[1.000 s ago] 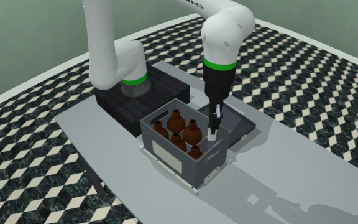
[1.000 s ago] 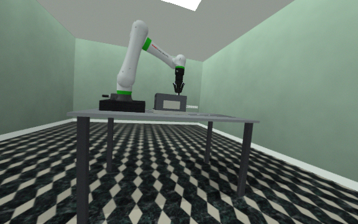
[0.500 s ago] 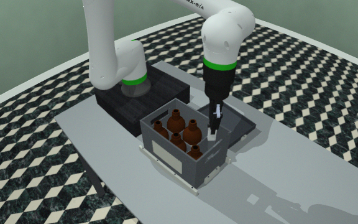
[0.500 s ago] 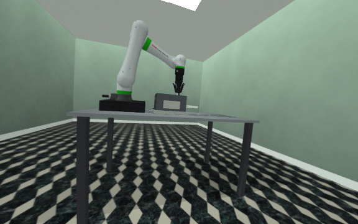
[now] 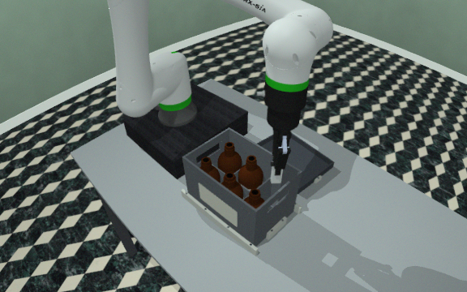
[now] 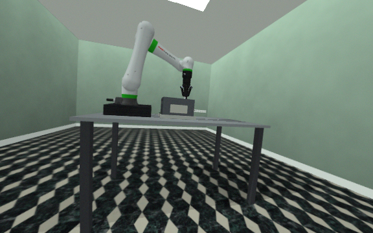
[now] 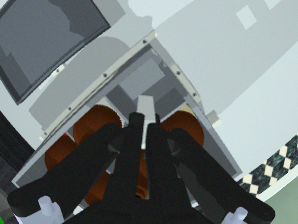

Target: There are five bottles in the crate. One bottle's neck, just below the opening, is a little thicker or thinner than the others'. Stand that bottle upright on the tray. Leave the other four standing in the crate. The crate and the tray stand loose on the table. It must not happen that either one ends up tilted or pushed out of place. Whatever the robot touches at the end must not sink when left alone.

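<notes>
Five brown bottles (image 5: 229, 161) (image 5: 250, 175) (image 5: 232, 187) stand in the grey crate (image 5: 246, 216) (image 6: 165, 107) (image 7: 220, 150). In the top view all five necks show; I cannot tell which neck differs. In the wrist view the fingers hide parts of the bottles (image 7: 95, 125) (image 7: 189, 129). My gripper (image 5: 276, 178) (image 6: 186, 98) (image 7: 144, 107) points down, shut, pale fingertips together, with no bottle between them. Its tips are at about the height of the crate's rim, on the side toward the tray. The dark tray (image 5: 308, 158) (image 7: 50, 40) holds no bottle in view.
Pale rails (image 5: 217, 221) (image 7: 105, 75) run along the crate's foot. The tray lies close behind the crate, partly hidden by it and the gripper in the top view. The black robot base (image 5: 156, 142) (image 6: 126, 110) stands on the left of the table (image 5: 136, 170).
</notes>
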`<state>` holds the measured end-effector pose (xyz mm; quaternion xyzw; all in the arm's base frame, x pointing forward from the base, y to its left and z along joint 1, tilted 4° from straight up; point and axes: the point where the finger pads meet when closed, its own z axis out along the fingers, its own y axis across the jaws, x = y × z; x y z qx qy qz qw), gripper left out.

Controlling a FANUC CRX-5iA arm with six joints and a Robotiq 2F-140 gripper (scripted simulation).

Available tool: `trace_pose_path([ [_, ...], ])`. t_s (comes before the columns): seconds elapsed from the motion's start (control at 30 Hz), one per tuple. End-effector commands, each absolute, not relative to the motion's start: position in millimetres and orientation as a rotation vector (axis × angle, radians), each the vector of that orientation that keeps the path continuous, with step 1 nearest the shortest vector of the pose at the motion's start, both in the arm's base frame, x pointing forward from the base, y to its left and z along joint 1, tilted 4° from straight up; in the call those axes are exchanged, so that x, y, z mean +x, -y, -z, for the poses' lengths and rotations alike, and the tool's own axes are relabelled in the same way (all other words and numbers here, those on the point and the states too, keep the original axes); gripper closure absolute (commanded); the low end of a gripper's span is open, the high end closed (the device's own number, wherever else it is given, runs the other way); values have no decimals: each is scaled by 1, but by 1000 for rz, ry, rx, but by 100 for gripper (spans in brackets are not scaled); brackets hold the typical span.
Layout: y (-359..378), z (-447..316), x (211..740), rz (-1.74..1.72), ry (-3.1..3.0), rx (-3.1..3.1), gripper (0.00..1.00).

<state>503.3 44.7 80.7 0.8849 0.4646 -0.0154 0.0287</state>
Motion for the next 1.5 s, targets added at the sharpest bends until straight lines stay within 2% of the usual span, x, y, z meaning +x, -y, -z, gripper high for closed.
trace_pose_path([
  [0.0, -45, -82, 504, 45, -1434, 2730, 90],
  [0.47, -45, -82, 504, 45, -1434, 2730, 90],
  [0.5, -45, -82, 504, 45, -1434, 2730, 56],
  [1.47, -45, -82, 504, 45, -1434, 2730, 56],
])
